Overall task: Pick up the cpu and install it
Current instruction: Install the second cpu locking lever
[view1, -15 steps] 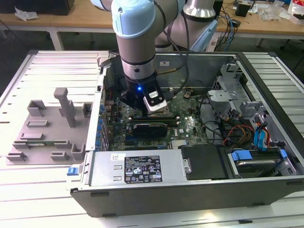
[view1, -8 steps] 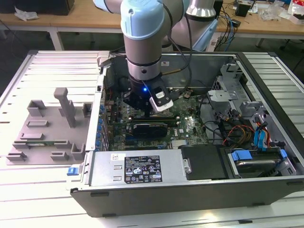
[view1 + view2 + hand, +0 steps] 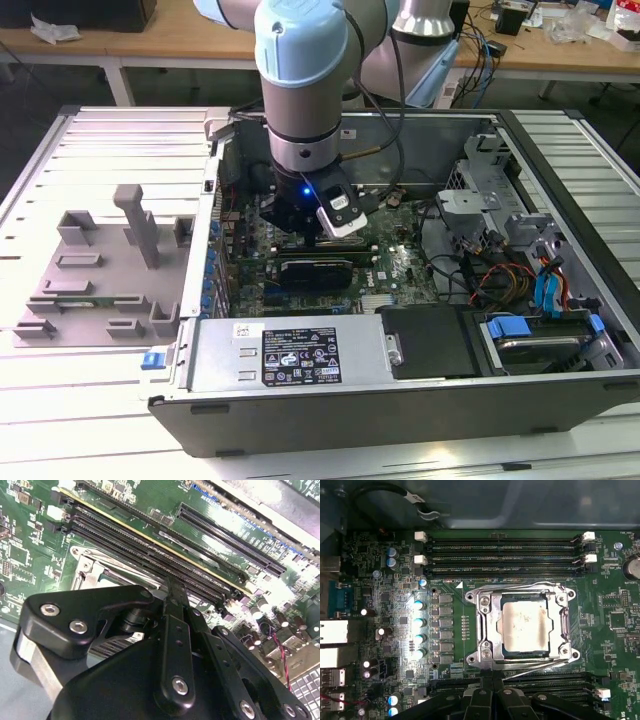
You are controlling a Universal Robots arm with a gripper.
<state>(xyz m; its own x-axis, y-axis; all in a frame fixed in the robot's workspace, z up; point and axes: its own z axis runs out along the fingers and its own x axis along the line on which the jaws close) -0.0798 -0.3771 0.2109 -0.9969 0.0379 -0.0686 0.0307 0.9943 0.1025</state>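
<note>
I see the pale slatted metal tabletop (image 3: 60, 420) carrying a big open dark grey computer case (image 3: 400, 400), which lies toward the exterior view's right. Beside the case, toward the tabletop's other edge, lies a flat grey plastic tray with upright blocks (image 3: 95, 290).

My light blue and silver robot arm (image 3: 305, 80) reaches down into the case, over the green motherboard (image 3: 400, 265). On this board, in the first wrist view, long black memory slots (image 3: 502, 555) run along two sides of the square socket with a shiny metal frame (image 3: 485, 630).

The cpu (image 3: 522, 627), a small flat square chip with a silvery-grey top plate, lies flat inside that socket, within the frame. It is apart from the claw.

The black claw (image 3: 492, 680) stands at the socket's edge, above the frame's rim. In both wrist views its two thin black fingers (image 3: 175, 610) are pressed together, so it is clenched, and I see nothing between them.
</note>
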